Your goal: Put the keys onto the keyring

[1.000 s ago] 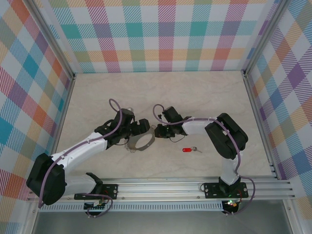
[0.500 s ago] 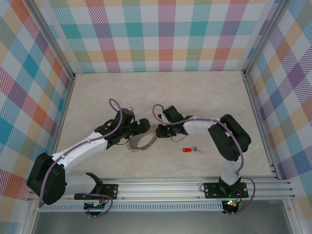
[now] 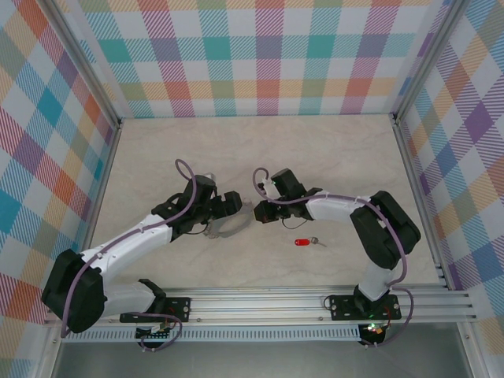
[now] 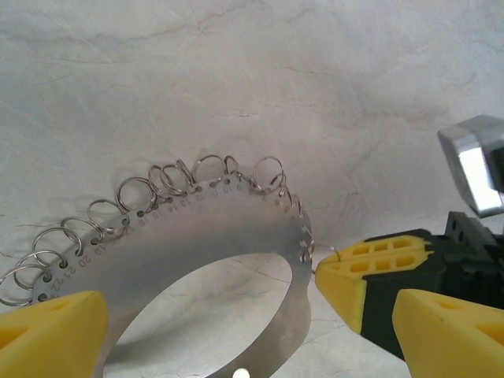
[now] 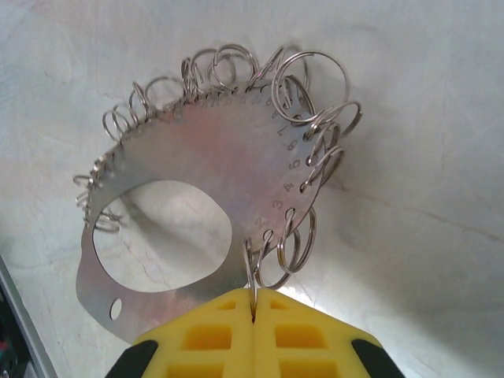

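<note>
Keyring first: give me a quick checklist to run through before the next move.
1. Right claw shut on one small wire loop of the grey metal keyring plate: ok.
2. Left claw clamping that plate: not ok, open above it.
3. Tiny silver key with red oval tag lying free on the marbled table: ok.
4. Key threaded on a loop: not ok.
5. Pinched loop pried open: cannot tell.

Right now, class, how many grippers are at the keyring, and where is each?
2. The left gripper is open, its fingers above the keyring; the right gripper is shut on one small loop at the keyring's edge.
</note>
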